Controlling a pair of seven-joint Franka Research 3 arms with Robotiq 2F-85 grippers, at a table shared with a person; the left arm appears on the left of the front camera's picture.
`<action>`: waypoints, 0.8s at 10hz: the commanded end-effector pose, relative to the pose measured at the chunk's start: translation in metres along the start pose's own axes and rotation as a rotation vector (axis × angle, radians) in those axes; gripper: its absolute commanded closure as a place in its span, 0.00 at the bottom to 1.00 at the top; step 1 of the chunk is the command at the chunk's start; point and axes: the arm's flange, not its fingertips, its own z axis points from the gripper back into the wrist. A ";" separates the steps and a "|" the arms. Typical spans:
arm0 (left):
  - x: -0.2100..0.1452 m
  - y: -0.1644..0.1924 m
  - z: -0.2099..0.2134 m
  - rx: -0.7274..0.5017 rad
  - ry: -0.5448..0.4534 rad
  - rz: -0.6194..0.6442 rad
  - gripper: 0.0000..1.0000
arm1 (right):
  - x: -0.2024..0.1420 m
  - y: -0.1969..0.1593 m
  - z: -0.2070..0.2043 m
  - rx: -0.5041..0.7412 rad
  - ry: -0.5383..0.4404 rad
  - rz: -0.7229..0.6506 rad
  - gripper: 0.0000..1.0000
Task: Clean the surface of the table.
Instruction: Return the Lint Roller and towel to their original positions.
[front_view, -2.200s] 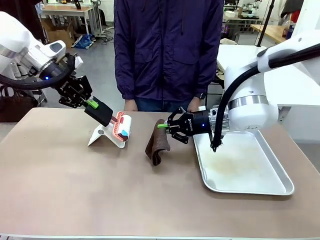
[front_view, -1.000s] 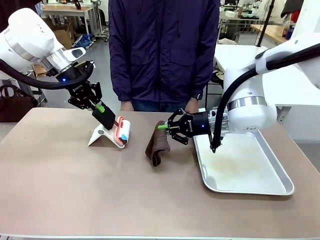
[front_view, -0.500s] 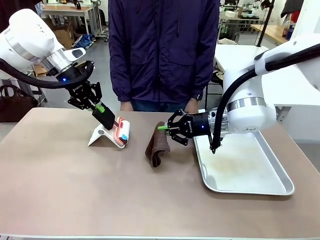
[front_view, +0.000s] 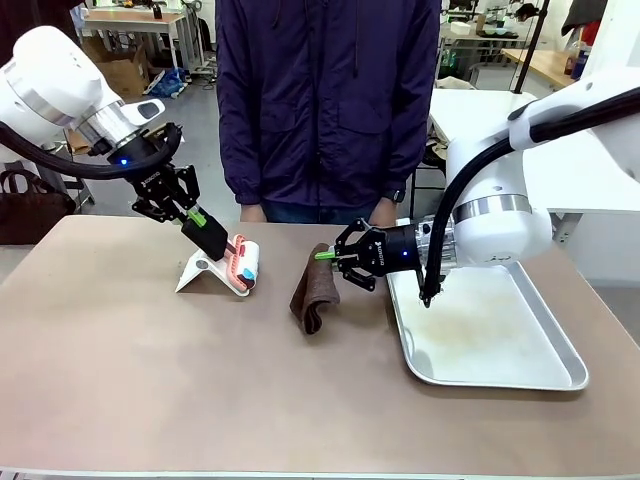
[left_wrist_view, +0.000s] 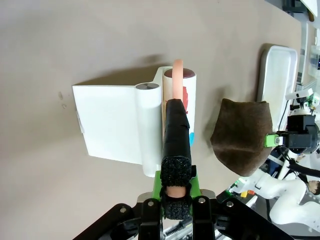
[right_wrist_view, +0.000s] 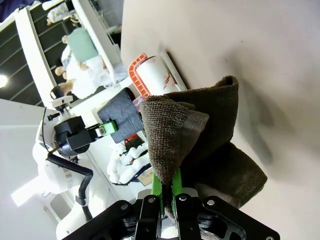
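The beige-brown table spans the front view. My left gripper is shut on the orange handle of a lint roller, whose white roll lies against a white stand. The left wrist view shows the roll beside the stand. My right gripper is shut on the top edge of a brown cloth, which hangs down to the table. In the right wrist view the cloth is pinched between the green pads.
A silver metal tray lies on the table's right side under my right arm. A person in a dark jacket stands at the far edge, hands near the table. Bare tabletop fills the front and left.
My left arm has swung down and slightly sideways, tilting the roller's handle while the roll stays by the stand. The right arm and the cloth have not moved.
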 end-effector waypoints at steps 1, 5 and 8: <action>-0.001 0.010 -0.005 -0.029 0.022 0.002 0.78 | 0.003 0.008 -0.007 -0.006 0.004 -0.013 0.92; -0.004 0.016 -0.007 -0.039 0.020 0.021 0.78 | 0.005 0.007 -0.010 -0.036 -0.011 -0.019 0.92; -0.006 0.018 -0.006 -0.033 0.029 0.017 0.20 | 0.008 0.003 -0.009 -0.100 -0.037 -0.044 0.37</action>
